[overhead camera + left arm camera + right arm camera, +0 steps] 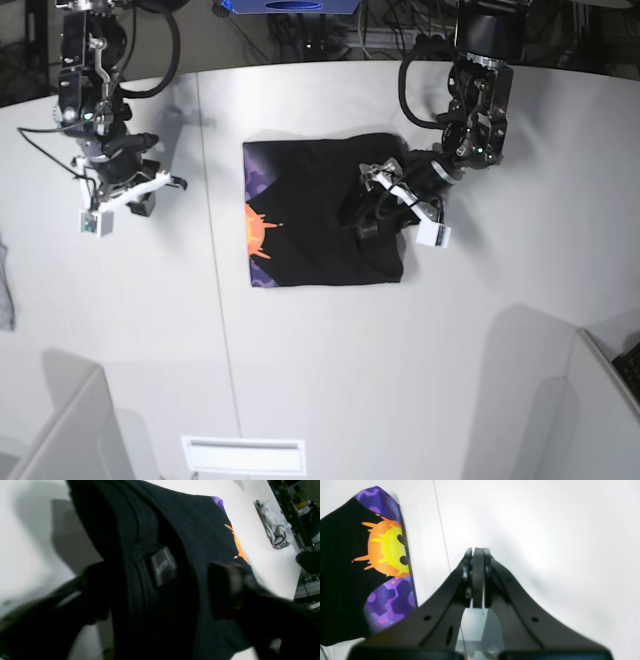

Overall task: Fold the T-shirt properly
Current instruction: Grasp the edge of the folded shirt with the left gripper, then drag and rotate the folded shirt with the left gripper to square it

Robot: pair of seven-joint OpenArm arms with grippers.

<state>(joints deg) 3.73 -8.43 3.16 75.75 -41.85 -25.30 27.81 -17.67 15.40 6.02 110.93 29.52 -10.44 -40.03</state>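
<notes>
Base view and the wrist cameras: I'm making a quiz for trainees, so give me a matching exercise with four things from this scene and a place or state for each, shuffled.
Things:
1. T-shirt
2. left gripper
3. right gripper
4. grey cloth

Places or states:
A. shut, holding nothing, over bare table
B. crumpled near the table edge, apart from the shirt
C. jaws apart, over the black fabric
D. partly folded on the white table, sun print showing along one edge

Pairs: 1-D, 2-C, 3-A, 4-B
</notes>
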